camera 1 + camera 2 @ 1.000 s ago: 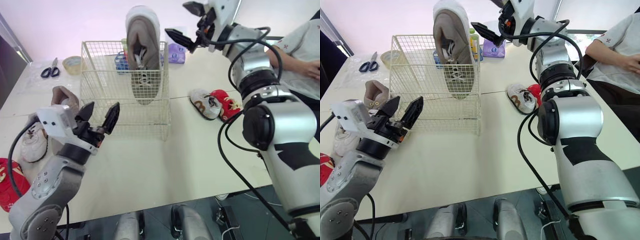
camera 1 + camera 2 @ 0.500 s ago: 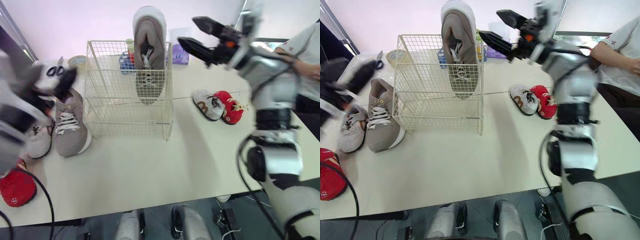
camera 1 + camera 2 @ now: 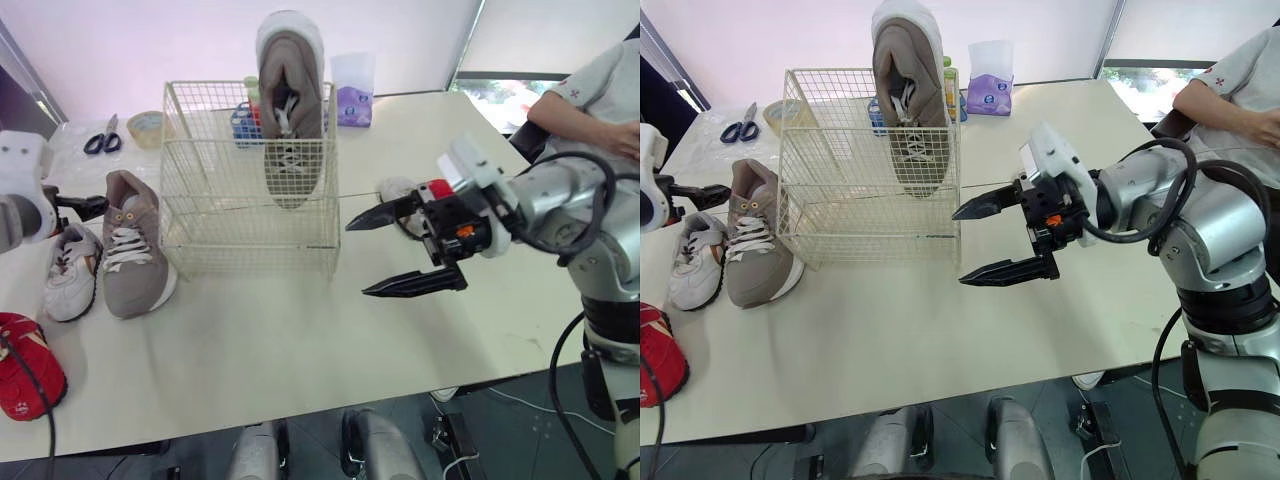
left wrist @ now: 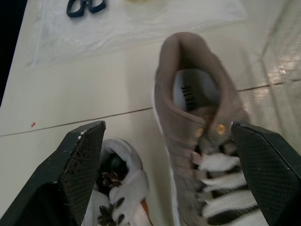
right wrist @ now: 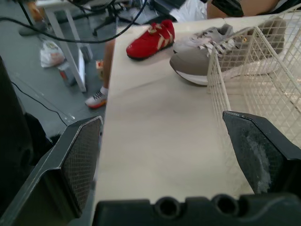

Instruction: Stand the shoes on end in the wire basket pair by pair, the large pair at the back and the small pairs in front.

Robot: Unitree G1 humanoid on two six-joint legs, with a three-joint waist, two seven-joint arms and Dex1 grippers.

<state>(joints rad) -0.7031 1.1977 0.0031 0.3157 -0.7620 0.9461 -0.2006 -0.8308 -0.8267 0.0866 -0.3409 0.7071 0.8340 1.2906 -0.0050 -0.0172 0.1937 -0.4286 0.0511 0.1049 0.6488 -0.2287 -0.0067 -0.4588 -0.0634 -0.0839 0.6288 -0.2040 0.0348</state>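
Nearest, at the left edge of the table point(image 3: 250, 340): a red shoe point(image 3: 28, 362), lying flat; a bit further in, side by side and touching: a small white shoe point(image 3: 68, 282) and a big grey shoe point(image 3: 130, 250), both flat on the table, just left of the wire basket point(image 3: 200, 230); above their heels: left gripper point(image 4: 167, 125), fingers spread wide, holding nothing.

Over the bare table by the basket's front right corner: right gripper point(image 3: 356, 260), fingers spread wide too, empty; just behind it, partly hidden: another small white shoe point(image 3: 396, 186) beside another red shoe point(image 3: 439, 187), flat on the table.

Inside the basket, in its right part: the other big grey shoe point(image 3: 290, 110), standing on end, laces to the front, poking up well over the rim.

Far back: scissors point(image 3: 100, 140), a roll of tape point(image 3: 147, 125), a purple tissue pack point(image 3: 352, 100); at the far right: a person point(image 3: 590, 100) sitting.
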